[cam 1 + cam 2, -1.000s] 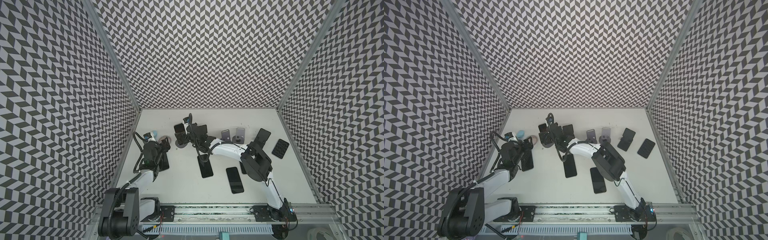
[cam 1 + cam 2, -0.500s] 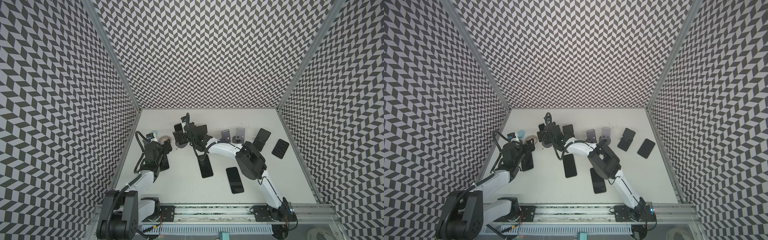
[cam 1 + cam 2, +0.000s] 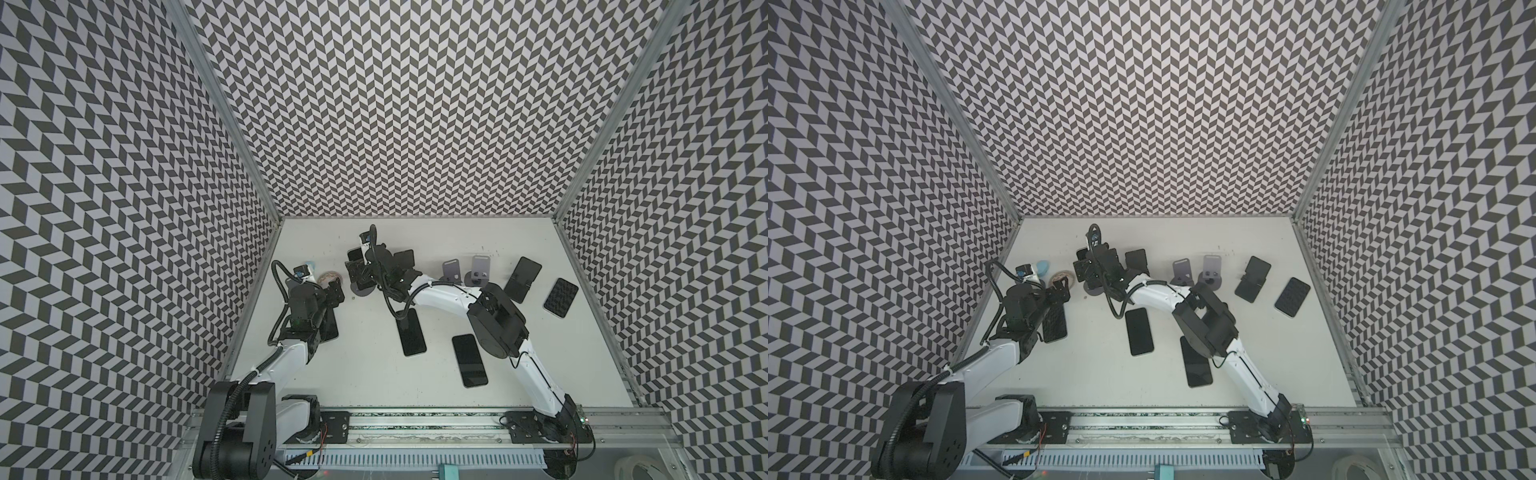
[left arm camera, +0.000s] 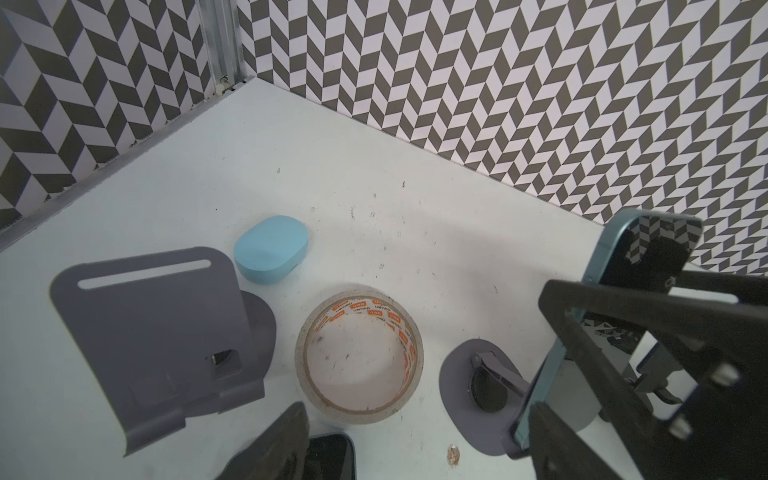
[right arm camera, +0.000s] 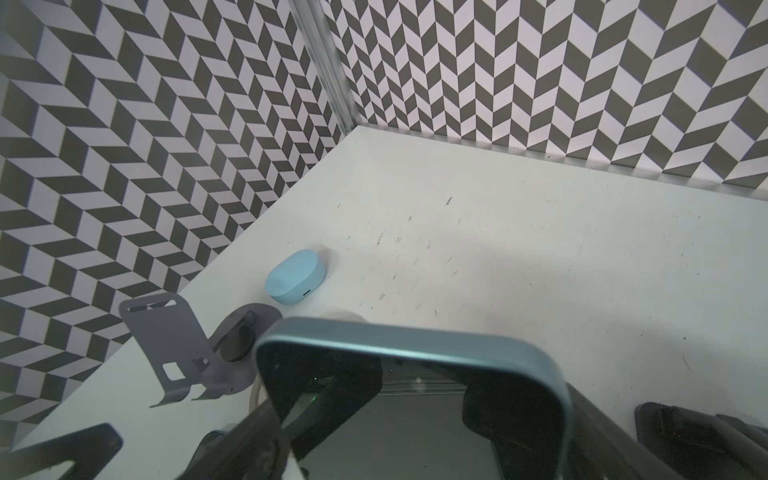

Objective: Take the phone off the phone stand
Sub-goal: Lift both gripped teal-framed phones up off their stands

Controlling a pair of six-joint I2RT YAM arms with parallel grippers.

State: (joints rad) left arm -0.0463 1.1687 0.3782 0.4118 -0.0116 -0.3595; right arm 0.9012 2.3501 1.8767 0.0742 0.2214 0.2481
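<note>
Teal-edged phone [image 4: 640, 237]: upright on the phone stand [image 4: 469, 374] at the counter's [image 3: 365, 374] rear, newly straddled by the right pincer [image 3: 360, 269], jaws drawing inward, firm hold not discernible; left pincer [image 3: 336, 288] spread, empty; lift-off judged next.

Past the phone [image 4: 660, 228] at 12 o'clock the table [image 3: 457, 237] is bare. At 9 o'clock a tape roll [image 4: 357, 409], a blue earbud case [image 4: 271, 249] and an empty gray stand [image 4: 153, 324] crowd in. Flat phones [image 3: 411, 332] lie at 5 o'clock.

Teal-edged phone [image 5: 415, 337], grey stand [image 4: 455, 386], blue case [image 4: 270, 255]
</note>
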